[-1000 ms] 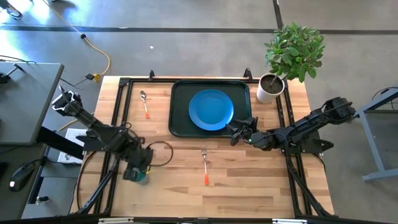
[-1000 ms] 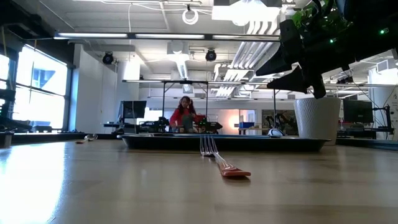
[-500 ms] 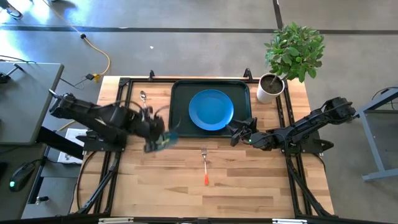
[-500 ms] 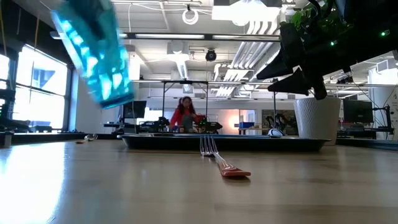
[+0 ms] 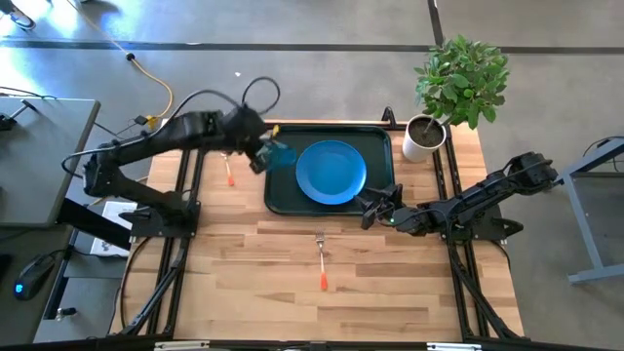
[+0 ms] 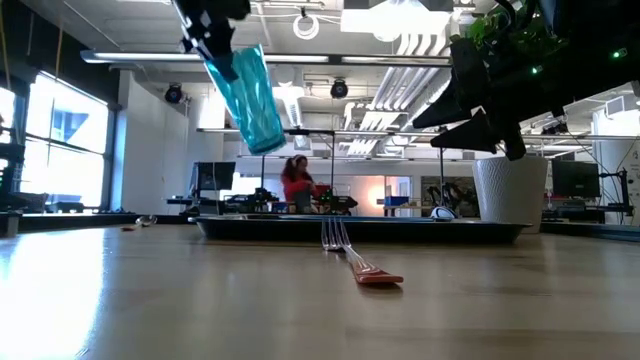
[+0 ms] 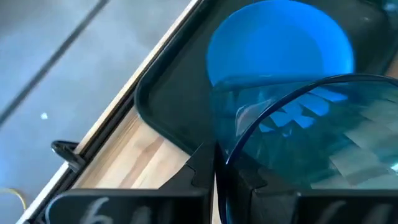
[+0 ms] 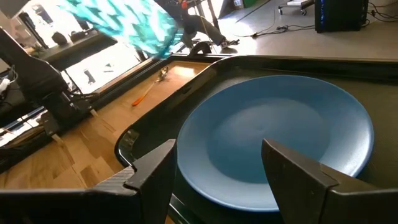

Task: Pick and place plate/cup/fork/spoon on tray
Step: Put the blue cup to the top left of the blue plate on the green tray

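The step in hand appeared to be the cup's placement: the left gripper (image 5: 261,156) held the cup (image 5: 281,155) clamped between its closed fingers, high above the table, over the far left corner of the tray (image 5: 280,195). In the low view the cup (image 6: 247,96) hung well clear of the tray's rim, tilted, its long axis leaning off vertical; which end was the mouth could not be settled from that view, though the left wrist view showed the curved rim of the cup (image 7: 311,134) facing the gripper, the base toward the tray's floor and the plate (image 7: 280,43). The plate (image 5: 331,173) already lay flat in the middle of the tray, so the free ground for the cup was the dark strip to the plate's left. The next move, by my judgement, called for righting the cup to vertical, lowering it onto that strip without touching the plate's edge, and only then opening the fingers. The right gripper (image 5: 375,208) waited at the tray's near right corner, its fingers partly open and holding nothing, just beside the plate's near edge. The fork (image 5: 322,261) lay on the wood near of the tray, tines pointing toward it, handle toward the near edge; the spoon (image 5: 227,164) lay left of the tray, partly under the left arm. Both were yet to be placed.
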Controlling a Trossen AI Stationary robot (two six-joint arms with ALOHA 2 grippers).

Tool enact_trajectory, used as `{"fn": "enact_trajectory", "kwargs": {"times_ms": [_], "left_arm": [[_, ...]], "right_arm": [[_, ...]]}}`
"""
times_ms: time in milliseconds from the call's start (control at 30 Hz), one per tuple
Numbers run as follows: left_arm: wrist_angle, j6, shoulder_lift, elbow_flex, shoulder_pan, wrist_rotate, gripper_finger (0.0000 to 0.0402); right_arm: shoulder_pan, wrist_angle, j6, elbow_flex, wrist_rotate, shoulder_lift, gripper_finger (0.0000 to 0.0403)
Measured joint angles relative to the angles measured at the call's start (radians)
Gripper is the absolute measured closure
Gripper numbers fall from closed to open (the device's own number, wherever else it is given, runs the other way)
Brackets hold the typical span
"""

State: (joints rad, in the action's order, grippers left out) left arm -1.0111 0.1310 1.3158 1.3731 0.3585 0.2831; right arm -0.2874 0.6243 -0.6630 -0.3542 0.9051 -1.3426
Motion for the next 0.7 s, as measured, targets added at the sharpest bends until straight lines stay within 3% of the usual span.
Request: {"fn": "enact_trajectory", "kwargs": {"times_ms": [233, 400, 700], "left_arm": [[0.061, -0.067, 0.153, 0.003, 0.216, -0.158, 0.0391], [0.047, -0.086, 0.316, 0.103, 0.310, -0.254, 0.0391], [-0.091, -0.143, 0.534, 0.328, 0.384, -0.261, 0.0391]], "right_arm": [[0.000, -0.002, 0.016, 0.000, 0.000, 0.000, 0.0176], [0.000, -0.006, 0.011, 0.000, -0.001, 0.000, 0.0176], [0.000, -0.020, 0.008, 0.000, -0.042, 0.000, 0.0176]]}}
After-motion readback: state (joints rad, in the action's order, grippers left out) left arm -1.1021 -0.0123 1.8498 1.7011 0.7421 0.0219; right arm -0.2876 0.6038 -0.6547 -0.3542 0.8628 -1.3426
